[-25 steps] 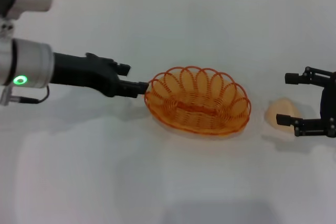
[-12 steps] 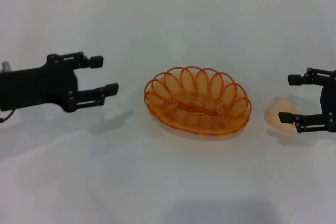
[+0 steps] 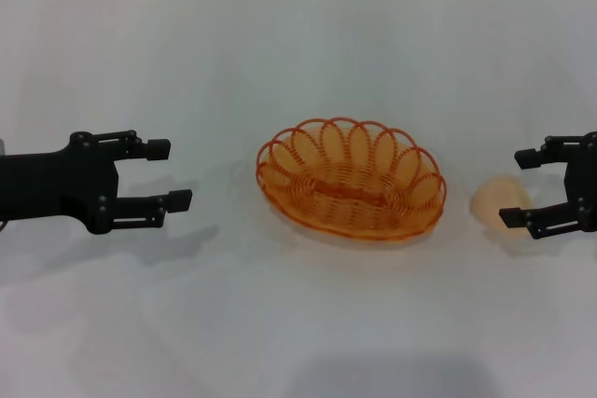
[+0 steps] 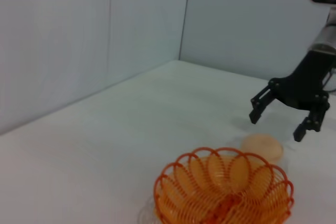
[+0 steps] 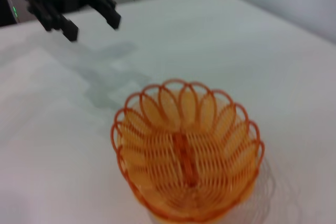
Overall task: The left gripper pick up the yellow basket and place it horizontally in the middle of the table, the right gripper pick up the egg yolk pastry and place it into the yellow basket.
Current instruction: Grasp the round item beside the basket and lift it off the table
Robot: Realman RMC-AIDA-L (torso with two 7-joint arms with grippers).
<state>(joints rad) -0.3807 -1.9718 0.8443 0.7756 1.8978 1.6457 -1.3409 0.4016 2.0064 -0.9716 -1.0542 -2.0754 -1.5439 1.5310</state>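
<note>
The yellow basket (image 3: 351,177), an oval orange wire basket, lies flat and empty in the middle of the white table (image 3: 308,53); it also shows in the left wrist view (image 4: 223,192) and the right wrist view (image 5: 186,153). The egg yolk pastry (image 3: 496,199) sits on the table right of the basket, also in the left wrist view (image 4: 262,147). My left gripper (image 3: 168,174) is open and empty, well left of the basket. My right gripper (image 3: 522,188) is open at the pastry's right side, its fingers above it, not yet around it.
A grey wall (image 4: 105,35) borders the table's far edge. Bare tabletop lies in front of and behind the basket.
My left gripper has let go of the basket's left rim and drawn back to the left, open. My right gripper has shifted slightly right and lower beside the pastry.
</note>
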